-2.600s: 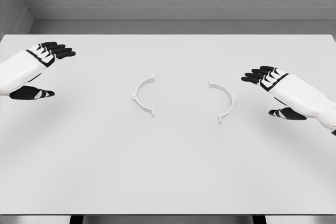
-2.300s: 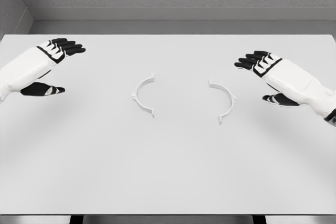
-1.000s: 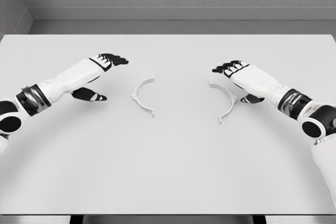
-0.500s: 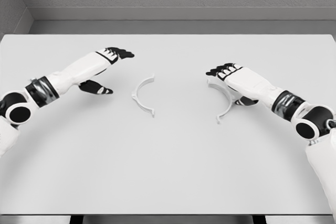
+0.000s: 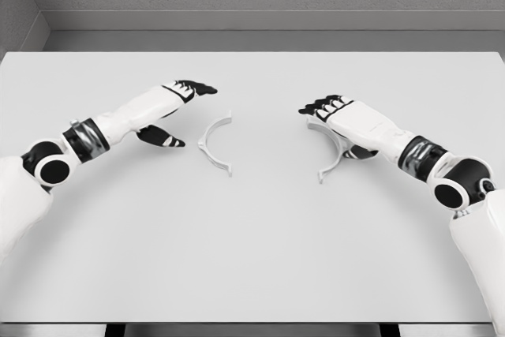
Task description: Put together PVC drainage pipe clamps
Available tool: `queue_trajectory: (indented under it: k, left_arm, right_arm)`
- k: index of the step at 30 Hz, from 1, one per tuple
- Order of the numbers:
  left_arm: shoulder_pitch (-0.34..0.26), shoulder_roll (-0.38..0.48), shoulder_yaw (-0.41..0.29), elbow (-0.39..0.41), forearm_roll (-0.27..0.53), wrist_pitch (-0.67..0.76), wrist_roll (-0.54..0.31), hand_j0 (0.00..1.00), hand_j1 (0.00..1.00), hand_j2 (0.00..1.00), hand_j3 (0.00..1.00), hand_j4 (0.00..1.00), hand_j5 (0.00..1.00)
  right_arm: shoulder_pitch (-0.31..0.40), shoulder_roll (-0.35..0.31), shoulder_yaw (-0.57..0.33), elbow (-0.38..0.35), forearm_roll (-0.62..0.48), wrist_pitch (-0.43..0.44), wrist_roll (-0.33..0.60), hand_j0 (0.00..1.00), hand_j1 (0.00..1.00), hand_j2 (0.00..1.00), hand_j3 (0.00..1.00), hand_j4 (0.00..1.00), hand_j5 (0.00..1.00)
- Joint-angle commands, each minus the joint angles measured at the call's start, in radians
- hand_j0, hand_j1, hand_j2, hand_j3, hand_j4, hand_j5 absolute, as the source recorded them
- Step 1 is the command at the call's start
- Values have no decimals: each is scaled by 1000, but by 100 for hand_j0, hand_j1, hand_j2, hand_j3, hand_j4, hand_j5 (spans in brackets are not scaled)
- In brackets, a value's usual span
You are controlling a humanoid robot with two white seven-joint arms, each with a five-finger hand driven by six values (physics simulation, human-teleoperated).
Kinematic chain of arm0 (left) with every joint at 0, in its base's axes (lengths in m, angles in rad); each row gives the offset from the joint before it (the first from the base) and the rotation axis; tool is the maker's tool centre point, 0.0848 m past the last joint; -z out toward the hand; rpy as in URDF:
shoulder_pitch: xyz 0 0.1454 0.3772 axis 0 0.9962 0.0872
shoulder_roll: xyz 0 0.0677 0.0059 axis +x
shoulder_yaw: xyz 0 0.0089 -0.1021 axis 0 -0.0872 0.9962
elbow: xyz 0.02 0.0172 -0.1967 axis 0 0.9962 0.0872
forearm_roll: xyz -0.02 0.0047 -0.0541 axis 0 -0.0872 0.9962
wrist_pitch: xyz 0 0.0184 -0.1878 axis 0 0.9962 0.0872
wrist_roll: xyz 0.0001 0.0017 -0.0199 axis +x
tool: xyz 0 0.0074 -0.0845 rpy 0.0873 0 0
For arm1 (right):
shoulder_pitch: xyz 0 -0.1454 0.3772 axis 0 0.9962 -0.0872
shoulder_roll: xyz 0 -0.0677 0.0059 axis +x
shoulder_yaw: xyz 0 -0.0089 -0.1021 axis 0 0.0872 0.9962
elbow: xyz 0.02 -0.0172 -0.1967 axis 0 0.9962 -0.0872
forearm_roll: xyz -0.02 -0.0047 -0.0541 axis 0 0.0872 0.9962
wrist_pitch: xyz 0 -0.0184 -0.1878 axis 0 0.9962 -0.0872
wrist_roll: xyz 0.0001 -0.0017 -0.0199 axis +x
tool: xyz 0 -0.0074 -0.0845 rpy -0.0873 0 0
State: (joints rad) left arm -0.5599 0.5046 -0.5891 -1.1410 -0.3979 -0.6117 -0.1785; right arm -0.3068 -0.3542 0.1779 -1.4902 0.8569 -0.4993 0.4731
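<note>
Head view: the white desk (image 5: 252, 258) carries two white half-ring clamp pieces with a hand reaching toward each; all places below are given relative to the left clamp half (image 5: 213, 144).
Left clamp half: lies flat near the desk's middle, its open side facing right toward its mate.
Right clamp half (image 5: 330, 155): well apart to the right of the left clamp half, open side facing back toward it; its upper end is hidden under the right hand.
Left hand (image 5: 175, 108): just left of the left clamp half, fingers stretched out wide and thumb (image 5: 162, 137) dropped below, holding nothing; it appears not to touch the piece.
Right hand (image 5: 347, 122): far right of the left clamp half, lying over the top of the right clamp half, fingers extended and loosely open; no firm grasp is visible, and contact cannot be confirmed.
Risk, sliding: the pieces are thin and flat on a smooth desk, so a fingertip pressing from the side would likely push a half away rather than lift it.
Risk, rotation: an off-centre touch by the right hand could spin its half, so the ends would no longer face the left clamp half.
Risk, mismatch: the halves lie at slightly different depths, so the ends may miss when brought together.
</note>
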Motion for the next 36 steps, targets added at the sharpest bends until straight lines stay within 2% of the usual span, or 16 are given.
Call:
queue_trajectory:
  k: [1, 13, 18, 23, 29, 36]
  left_arm:
    - [0, -3, -2, 9, 7, 1, 1, 100, 100, 100, 100, 100, 100]
    - [-32, -46, -2, 89, 7, 1, 1, 100, 100, 100, 100, 100, 100]
    - [-34, -57, -2, 89, 7, 1, 1, 100, 100, 100, 100, 100, 100]
    - [-34, -66, -2, 92, 5, 1, -1, 100, 100, 100, 100, 100, 100]
    - [-32, -89, 0, 92, -10, 1, -1, 100, 100, 100, 100, 100, 100]
    - [-32, -124, 2, 89, -30, 1, -1, 100, 100, 100, 100, 100, 100]
  right_arm:
    - [0, 6, 0, -7, -6, 2, 4, 100, 100, 100, 100, 100, 100]
    - [-14, 20, 34, -5, -6, 18, 5, 100, 100, 100, 100, 100, 100]
    - [-12, -11, 3, -1, -6, 18, 4, 100, 100, 100, 100, 100, 100]
    - [-28, -11, -20, 24, -4, 22, 4, 100, 100, 100, 100, 100, 100]
    - [-48, 0, -12, 67, 14, 28, 4, 100, 100, 100, 100, 100, 100]
    - [-52, 32, -6, 67, 34, 30, 4, 100, 100, 100, 100, 100, 100]
